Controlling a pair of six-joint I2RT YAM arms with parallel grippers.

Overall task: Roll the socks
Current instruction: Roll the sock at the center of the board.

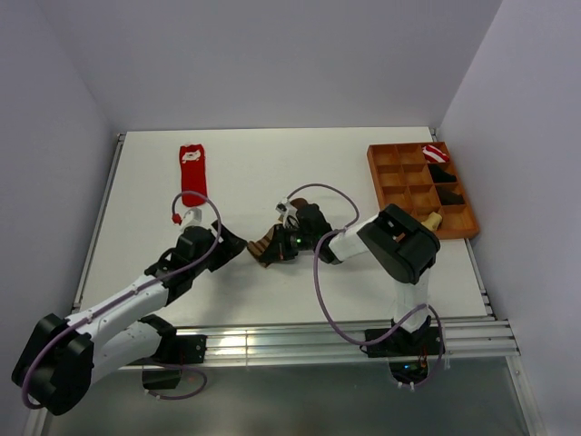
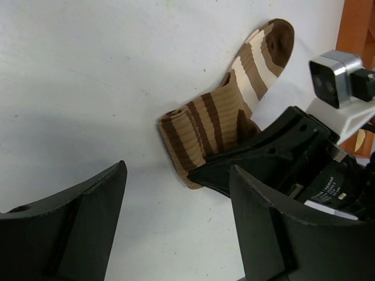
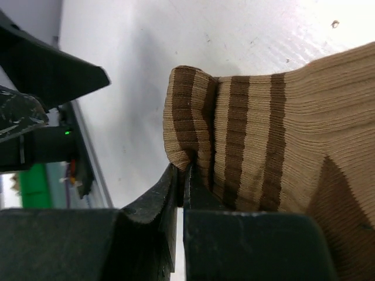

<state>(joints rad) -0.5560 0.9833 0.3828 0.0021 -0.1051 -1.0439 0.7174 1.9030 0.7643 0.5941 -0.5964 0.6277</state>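
One striped sock (image 2: 217, 123) lies mid-bench, its near end wound into a short, loose coil while the toe end stretches flat toward the orange tray (image 1: 372, 173). The right claw (image 3: 180, 175) is pinched shut on a thin fold at the coil's edge. The left claw (image 1: 231, 243) hangs just beside the coil with its jaws spread wide, gripping nothing. The red sock (image 1: 192, 173) lies flat, well apart at the far left of the bench (image 1: 272, 163), not yet rolled. That pinch looks slight, so any tug could slip the fabric free and let the coil spring open. The two claws are crowded together, and the left one closing in might strike the right one's fingers or nudge the coil askew. If the flat end drags along the bench rather than winding on, the roll would likely come out slack.
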